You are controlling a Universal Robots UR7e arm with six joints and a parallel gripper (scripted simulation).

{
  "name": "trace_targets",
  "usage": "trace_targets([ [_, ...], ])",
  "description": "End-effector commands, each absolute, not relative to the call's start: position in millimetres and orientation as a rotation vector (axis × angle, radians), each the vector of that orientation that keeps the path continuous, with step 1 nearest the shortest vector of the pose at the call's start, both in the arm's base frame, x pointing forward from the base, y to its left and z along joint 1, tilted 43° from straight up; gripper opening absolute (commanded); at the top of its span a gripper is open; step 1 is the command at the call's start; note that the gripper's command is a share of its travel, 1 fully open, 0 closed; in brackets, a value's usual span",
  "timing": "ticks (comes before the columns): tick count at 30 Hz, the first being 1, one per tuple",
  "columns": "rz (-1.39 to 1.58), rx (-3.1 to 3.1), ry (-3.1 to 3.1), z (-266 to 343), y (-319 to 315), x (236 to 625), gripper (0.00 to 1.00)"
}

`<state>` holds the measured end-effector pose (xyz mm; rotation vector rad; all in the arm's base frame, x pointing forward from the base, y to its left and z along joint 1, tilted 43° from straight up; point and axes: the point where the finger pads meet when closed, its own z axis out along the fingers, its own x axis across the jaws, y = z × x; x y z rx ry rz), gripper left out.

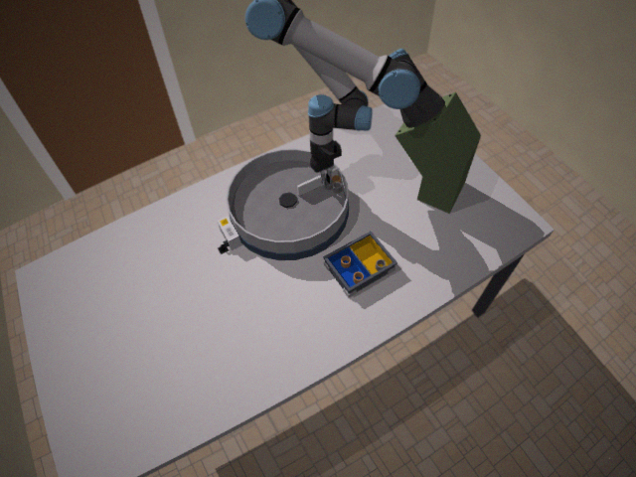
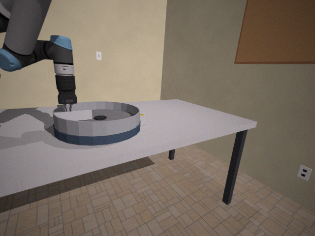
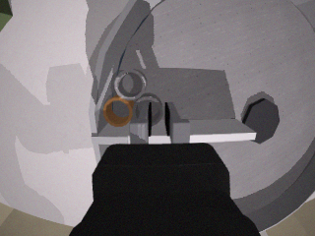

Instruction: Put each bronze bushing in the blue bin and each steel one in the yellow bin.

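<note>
1. Points the gripper straight down at the right side of the turntable, presumably to come at upright bushings from above.
2. Holds the fingers part-spread, with nothing visibly pinched; probably sets a modest gap to fit among crowded neighbours.
3. Shows three loose bushings grouped near the rim, just on the near side of the white divider; perhaps relies on that wall to gather passing parts.
4. Includes a bronze bushing close to the rim, a bright steel bushing nearer the tray, and a shaded grey bushing, likely steel, beside or below the fingers. Leaves actual finger contact unclear.
5. Places the two-part tray near and right of the turntable, likely for a short carry.
6. Shows two bronze bushings in the blue bin, at left, and one steel bushing in the yellow bin, at right; matches the sorting rule so far.
7. Calls next, by judgement, for centring on the shaded grey bushing, then lowering and closing; risks nudging the bronze bushing or misjudging metal in shadow.
</note>
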<state>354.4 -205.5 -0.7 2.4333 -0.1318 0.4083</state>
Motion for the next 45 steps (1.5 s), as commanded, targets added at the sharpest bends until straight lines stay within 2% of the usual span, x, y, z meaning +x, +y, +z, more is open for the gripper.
trace_targets([
  [1,0.409,2.433,-0.131,-3.7,-208.2,355.7,0.40],
  [36,0.410,2.432,-0.131,-18.7,-221.1,361.0,0.40],
  [37,0.410,2.433,-0.131,-18.5,-220.9,360.9,0.00],
  [45,0.410,2.433,-0.131,-18.5,-220.9,360.9,0.00],
])
